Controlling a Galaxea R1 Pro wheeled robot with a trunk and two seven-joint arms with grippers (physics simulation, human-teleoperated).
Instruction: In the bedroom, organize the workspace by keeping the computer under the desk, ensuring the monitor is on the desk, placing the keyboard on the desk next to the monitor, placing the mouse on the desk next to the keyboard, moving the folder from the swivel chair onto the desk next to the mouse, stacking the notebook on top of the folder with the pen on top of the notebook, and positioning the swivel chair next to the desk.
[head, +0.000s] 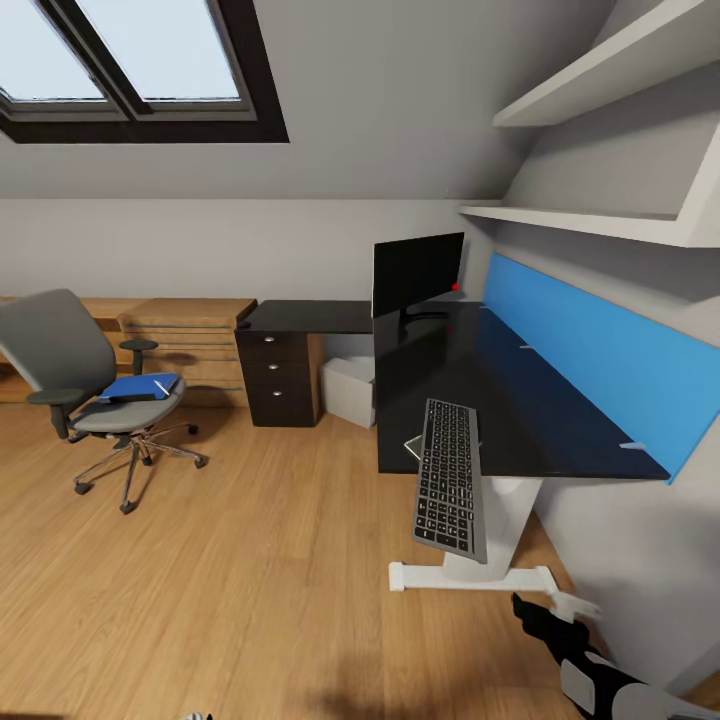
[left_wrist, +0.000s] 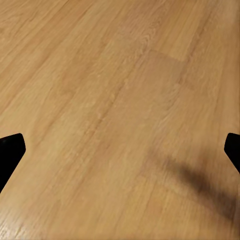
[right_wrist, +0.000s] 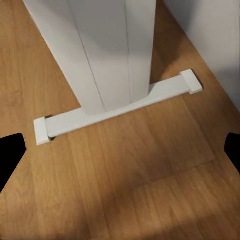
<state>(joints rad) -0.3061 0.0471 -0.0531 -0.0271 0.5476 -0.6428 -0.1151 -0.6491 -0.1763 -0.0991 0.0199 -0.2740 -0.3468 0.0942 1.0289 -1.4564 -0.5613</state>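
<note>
The black desk (head: 520, 400) runs along the right wall, with the monitor (head: 418, 272) upright at its far corner. The dark keyboard (head: 450, 490) lies over the desk's near edge, about half of it overhanging the floor. A thin pale corner (head: 412, 446) pokes out from under it; I cannot tell what it is. The white computer (head: 350, 390) stands under the desk. At the left, apart from the desk, the grey swivel chair (head: 60, 350) carries the blue folder (head: 140, 386) on its seat. My right gripper (head: 548, 622) (right_wrist: 120, 152) is open over the floor by the desk's white pedestal leg (right_wrist: 110, 55). My left gripper (left_wrist: 120, 150) is open over bare floor. The mouse is out of view; the pen lies on the folder.
A light wooden drawer chest (head: 190, 340) stands against the back wall behind the chair. A long blue panel (head: 590, 350) and white shelves (head: 600, 215) line the right wall above the desk. The pedestal's flat foot (head: 470, 578) lies on the wood floor (head: 250, 560) just ahead of my right arm.
</note>
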